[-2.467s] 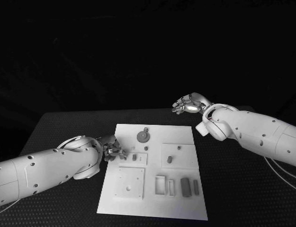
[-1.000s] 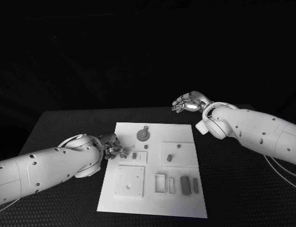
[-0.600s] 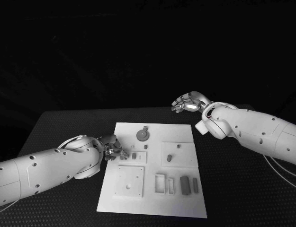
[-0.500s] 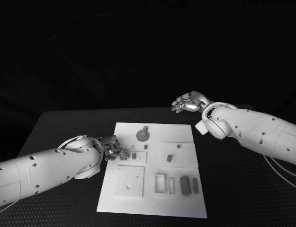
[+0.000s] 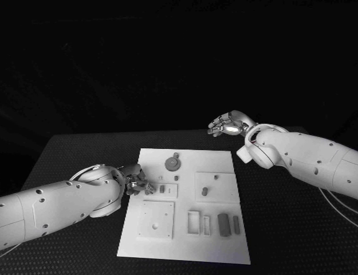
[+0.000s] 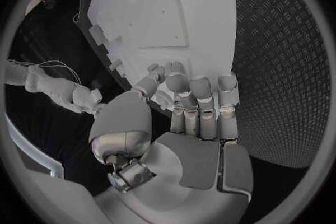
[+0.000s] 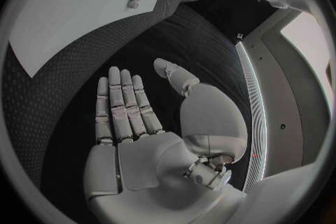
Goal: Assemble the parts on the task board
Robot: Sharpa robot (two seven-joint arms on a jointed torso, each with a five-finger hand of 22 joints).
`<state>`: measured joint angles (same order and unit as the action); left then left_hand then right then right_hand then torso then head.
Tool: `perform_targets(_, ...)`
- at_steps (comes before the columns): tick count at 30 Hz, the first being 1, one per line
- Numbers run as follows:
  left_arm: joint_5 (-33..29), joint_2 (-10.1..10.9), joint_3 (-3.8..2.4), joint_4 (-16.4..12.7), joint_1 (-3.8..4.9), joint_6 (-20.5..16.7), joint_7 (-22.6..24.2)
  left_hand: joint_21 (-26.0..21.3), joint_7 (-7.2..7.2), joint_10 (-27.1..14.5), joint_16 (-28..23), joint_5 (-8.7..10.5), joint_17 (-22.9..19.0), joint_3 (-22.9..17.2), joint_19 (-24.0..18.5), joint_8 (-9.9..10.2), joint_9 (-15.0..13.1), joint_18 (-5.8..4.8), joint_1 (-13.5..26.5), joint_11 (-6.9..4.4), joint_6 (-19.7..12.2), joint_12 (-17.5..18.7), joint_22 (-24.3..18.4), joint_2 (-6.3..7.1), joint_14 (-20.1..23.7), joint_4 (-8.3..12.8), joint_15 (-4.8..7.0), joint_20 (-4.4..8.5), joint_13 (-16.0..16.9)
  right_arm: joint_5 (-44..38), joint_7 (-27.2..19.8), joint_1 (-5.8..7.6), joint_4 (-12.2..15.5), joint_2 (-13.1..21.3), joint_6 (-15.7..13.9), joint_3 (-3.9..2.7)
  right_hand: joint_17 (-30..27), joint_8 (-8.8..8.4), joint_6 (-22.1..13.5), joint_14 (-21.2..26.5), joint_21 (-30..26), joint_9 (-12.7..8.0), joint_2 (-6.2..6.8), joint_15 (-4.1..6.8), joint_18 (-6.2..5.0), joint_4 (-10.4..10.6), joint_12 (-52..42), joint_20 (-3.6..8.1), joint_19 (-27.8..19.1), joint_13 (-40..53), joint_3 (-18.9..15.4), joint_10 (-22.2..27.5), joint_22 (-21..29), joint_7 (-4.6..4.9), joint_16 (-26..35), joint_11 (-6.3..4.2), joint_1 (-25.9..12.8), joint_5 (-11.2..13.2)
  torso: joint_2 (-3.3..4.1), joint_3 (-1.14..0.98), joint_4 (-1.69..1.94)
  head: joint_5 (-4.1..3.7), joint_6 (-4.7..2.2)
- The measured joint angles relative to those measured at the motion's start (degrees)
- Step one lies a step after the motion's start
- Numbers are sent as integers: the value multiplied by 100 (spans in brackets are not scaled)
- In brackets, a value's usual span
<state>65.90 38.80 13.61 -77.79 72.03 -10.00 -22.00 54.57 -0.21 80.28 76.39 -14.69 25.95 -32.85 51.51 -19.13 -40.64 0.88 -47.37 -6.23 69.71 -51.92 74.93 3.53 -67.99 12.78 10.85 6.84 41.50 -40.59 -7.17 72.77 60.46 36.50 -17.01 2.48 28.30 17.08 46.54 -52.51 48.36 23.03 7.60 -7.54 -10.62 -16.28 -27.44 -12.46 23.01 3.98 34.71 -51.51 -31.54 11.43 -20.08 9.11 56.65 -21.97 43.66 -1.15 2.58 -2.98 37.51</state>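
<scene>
Head view: task board (image 5: pixel 187 229) lies mid-table, grey parts (image 5: pixel 225 223) on it, a gear (image 5: pixel 172 164) toward its 12 o'clock | left hand (image 5: pixel 137 180) at the board's 9 o'clock edge, fingers curled; a held part cannot be told | right hand (image 5: pixel 227 125) raised beyond 1 o'clock, released, fingers straight | black table (image 5: pixel 302 229).

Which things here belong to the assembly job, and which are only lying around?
Belong to the job:
task board
gear-shaped part
dark upright blocks
left hand, at the board's edge

Not part of it:
black table
right hand, open above the table beyond the board
</scene>
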Motion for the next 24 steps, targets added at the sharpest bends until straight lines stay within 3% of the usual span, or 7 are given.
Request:
perform_targets(2, 0, 4, -1, -7, 0, -5, 6, 0, 0, 0, 21, -135, 0, 0, 0, 0, 0, 0, -26, 0, 0, 0, 0, -117, 0, 61, -2, 0, 2, 0, 0, 0, 0, 0, 0, 0, 0, 0, 0, 0, 0, 0, 0, 0, 0, 0, 0, 0, 0, 0, 0, 0, 0, 0, 0, 0, 0, 0, 0, -1, 0, 0, -1)
perform_targets(8, -1, 26, 3, -16, -5, -72, 14, 23, 1, 20, 60, -140, 0, -114, 0, -34, -1, 0, 28, -20, -1, -44, -1, -171, -2, -8, -5, 0, 19, 2, 0, 0, -5, -1, 0, 0, 0, 0, 0, 0, 0, 0, 0, 0, 0, 0, 0, 0, 0, 0, 0, 0, 0, 0, 0, 0, 0, 0, -1, -1, -2, -2, -4)
perform_targets(10, -6, 31, 4, -16, -8, -107, 16, 23, -8, 20, 90, 136, 1, -333, 0, -34, 4, 0, 49, -20, 7, -84, -1, -192, -7, -100, -14, 0, 29, 2, 0, 0, -7, -1, 0, 0, 0, 0, 0, 0, 0, 0, 0, 0, 0, 0, 0, 0, 0, 0, 0, 0, 0, 0, 0, 0, 0, 0, 0, -1, -2, -3, -4)
perform_targets(11, -10, 34, 5, -15, -8, -134, 17, 23, -14, 20, 100, 179, 0, -334, 0, -33, 12, 0, 59, -20, 13, -84, -1, -202, -8, -101, -14, 0, 29, 2, 0, 0, -8, -1, 0, 0, 0, 0, 0, 0, 0, 0, 0, 0, 0, 0, 0, 0, 0, 0, 0, 0, 0, 0, 0, 0, 0, 0, 0, -1, -2, -3, -6)
perform_targets(24, -51, 28, 7, 9, -12, -303, 19, 68, -32, 22, 104, 279, -6, -398, 21, -64, 17, 0, 225, -18, 29, -106, -2, -367, -31, -83, -32, 21, 34, 3, -1, 0, -14, -3, 1, 0, 1, 0, 0, 0, 0, 0, -22, 0, 0, 0, 0, 0, 0, 0, 0, 0, 1, 0, 0, 0, -22, 0, -1, -1, -1, -8, -17)
